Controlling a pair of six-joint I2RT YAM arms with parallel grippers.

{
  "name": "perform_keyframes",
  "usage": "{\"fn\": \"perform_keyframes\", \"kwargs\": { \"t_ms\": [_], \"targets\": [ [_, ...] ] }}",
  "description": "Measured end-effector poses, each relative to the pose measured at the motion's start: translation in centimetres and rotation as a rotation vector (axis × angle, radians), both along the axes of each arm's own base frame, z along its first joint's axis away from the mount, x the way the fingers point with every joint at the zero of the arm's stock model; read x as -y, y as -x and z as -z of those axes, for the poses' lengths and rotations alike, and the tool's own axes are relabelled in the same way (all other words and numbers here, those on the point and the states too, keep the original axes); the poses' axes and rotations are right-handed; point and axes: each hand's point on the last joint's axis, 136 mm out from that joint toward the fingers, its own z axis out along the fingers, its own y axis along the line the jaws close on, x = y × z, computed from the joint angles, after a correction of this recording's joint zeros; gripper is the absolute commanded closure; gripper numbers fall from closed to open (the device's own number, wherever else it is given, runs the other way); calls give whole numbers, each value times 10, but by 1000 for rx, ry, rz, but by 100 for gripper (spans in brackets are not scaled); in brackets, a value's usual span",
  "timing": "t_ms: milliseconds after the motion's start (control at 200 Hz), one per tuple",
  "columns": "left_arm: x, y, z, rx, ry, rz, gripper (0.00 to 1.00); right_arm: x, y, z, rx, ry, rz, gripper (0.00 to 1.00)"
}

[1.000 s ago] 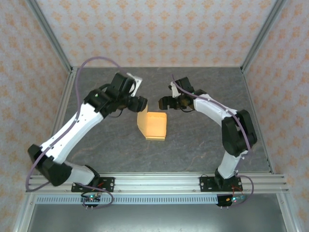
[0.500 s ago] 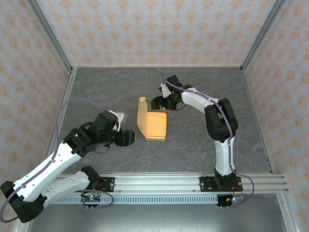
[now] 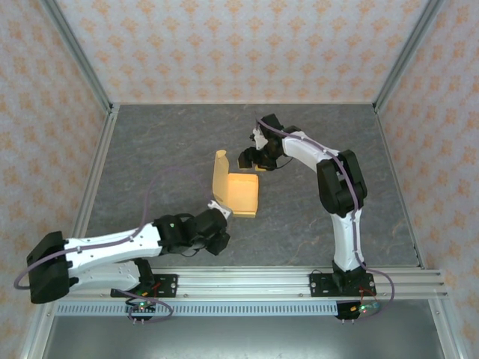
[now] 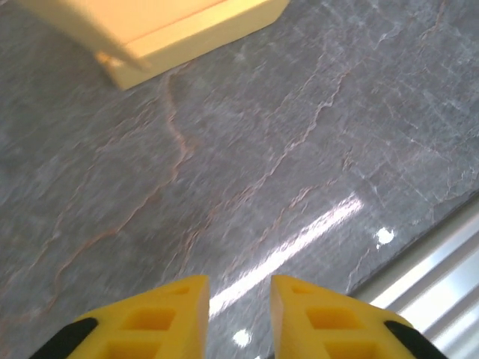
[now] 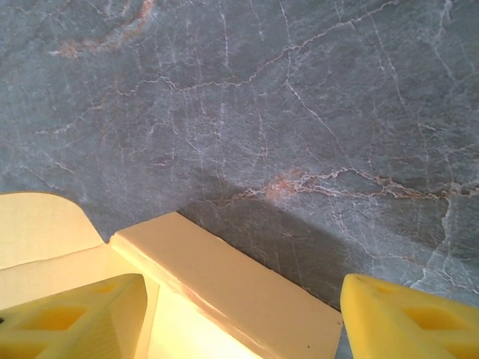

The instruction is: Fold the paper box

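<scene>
The paper box [image 3: 241,194] is a light orange-tan piece lying flat mid-table, with its left flap [image 3: 219,170] standing up. My right gripper [image 3: 251,157] hangs over the box's far edge, open wide. In the right wrist view the box's folded edge [image 5: 224,288] lies between and under the yellow fingertips [image 5: 82,314]. My left gripper [image 3: 218,224] sits low by the box's near-left corner, open and holding nothing. In the left wrist view the box [image 4: 172,30] is ahead at the top, apart from the left gripper [image 4: 239,299].
The grey marbled table [image 3: 314,202] has bare room right of and behind the box. The aluminium rail [image 3: 247,283] runs along the near edge, just on the near side of the left gripper. Patterned walls and metal posts [image 3: 78,60] enclose the other sides.
The left arm swung from the box's far-left side down to its near-left corner. The right gripper closed in on the far edge. The left flap now stands upright.
</scene>
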Motion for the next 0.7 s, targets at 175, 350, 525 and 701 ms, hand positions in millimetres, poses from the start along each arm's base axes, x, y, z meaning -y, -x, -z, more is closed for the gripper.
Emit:
{"fn": "perform_keyframes", "kwargs": {
  "t_ms": [175, 350, 525, 701],
  "targets": [
    [18, -2, 22, 81, -44, 46, 79, 4, 1, 3, -19, 20, 6, 35],
    [28, -17, 32, 143, -68, 42, 81, 5, 3, 3, -28, 15, -3, 39],
    [20, -35, 48, 157, -128, 20, 82, 3, 6, 2, -42, -1, -23, 41],
    [19, -50, 50, 172, -133, -1, 83, -3, -1, -3, -43, -37, -30, 43]
  ]
}}
